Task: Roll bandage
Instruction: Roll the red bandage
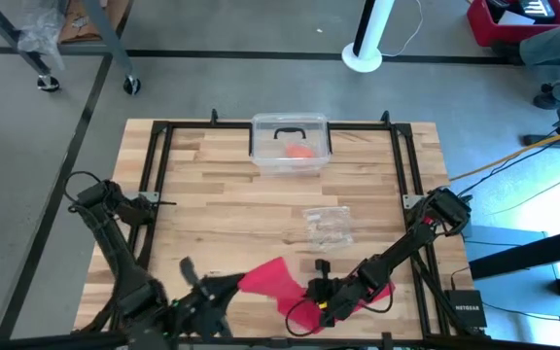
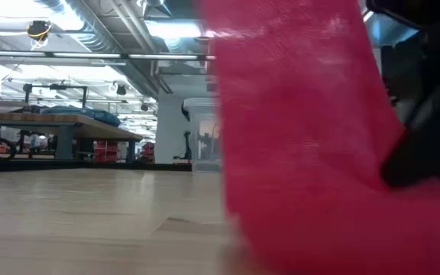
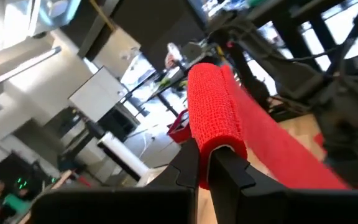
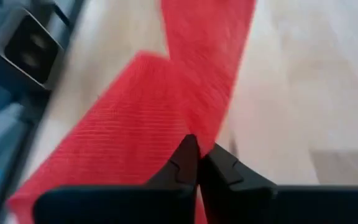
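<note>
The bandage (image 1: 272,280) is a bright red cloth band near the table's front edge, partly wound into a roll (image 3: 213,106). My left gripper (image 1: 233,285) is shut on that roll and holds it above the table. From the roll the band slopes down to my right gripper (image 1: 317,297), which is shut on the loose stretch low over the table. In the low view the band (image 2: 304,137) fills the middle, with a dark gripper part (image 2: 418,153) beside it. A further red piece (image 1: 382,289) shows beyond the right gripper. My left gripper pinches the roll's near end (image 3: 219,146) between its two fingers, coming level from the table's left. The roll sticks out past the fingertips, lengthwise along them, lifted clear of the table. My right gripper has the flat band (image 4: 185,124) between its shut fingertips, slanting down from the table's right. One layer or several, I cannot tell. The band's lower part (image 1: 304,316) lies on the table.
A clear lidded box (image 1: 291,131) holding a small orange-red lump (image 1: 299,152) stands at the far middle of the table. A crinkly clear plastic bag (image 1: 327,227) lies mid-table. A black frame (image 1: 154,185) runs along the table's sides.
</note>
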